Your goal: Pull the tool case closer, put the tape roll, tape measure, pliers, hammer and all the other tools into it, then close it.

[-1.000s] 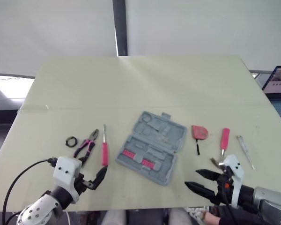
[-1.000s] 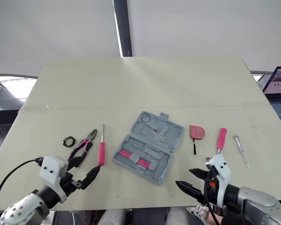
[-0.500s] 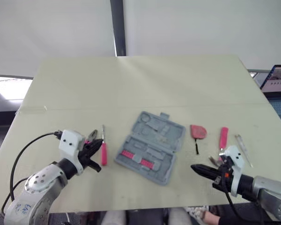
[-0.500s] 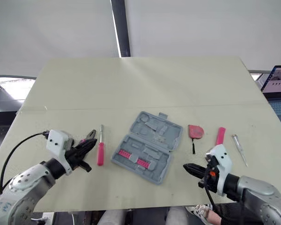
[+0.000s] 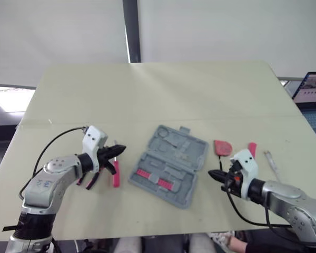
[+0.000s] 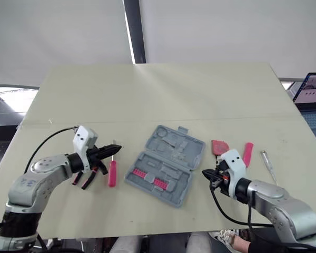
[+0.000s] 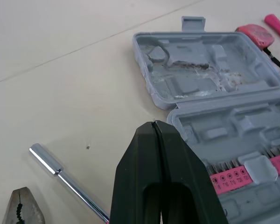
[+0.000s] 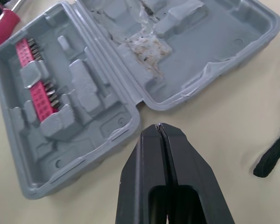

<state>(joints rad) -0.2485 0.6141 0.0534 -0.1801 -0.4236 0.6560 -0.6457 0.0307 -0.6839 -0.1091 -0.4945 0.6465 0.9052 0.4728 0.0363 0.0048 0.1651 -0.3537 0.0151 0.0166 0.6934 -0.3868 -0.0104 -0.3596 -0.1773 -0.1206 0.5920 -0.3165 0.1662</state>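
The grey tool case [image 5: 168,166] lies open in the middle of the table, with a pink bit strip [image 8: 37,88] in its near half. My left gripper [image 5: 117,149] is shut and empty, just left of the case, above the pink-handled screwdriver [image 6: 112,173] and the pliers [image 5: 92,176]. My right gripper [image 6: 206,173] is shut and empty, just right of the case's near half. Behind it lie the pink tape measure [image 5: 223,147] and the hammer's pink handle [image 6: 247,153]. Both wrist views show closed fingertips [image 7: 154,125] [image 8: 159,127] pointing at the case.
A thin clear-handled tester screwdriver [image 6: 267,166] lies at the far right. The tape measure's black strap [image 8: 273,156] trails toward my right gripper. A laptop [image 5: 312,87] stands past the table's right edge. The table's far half [image 5: 158,95] is bare.
Both grippers went from open to shut. Both arms moved forward and inward, up to the two sides of the case; the left arm now covers the black tape roll.
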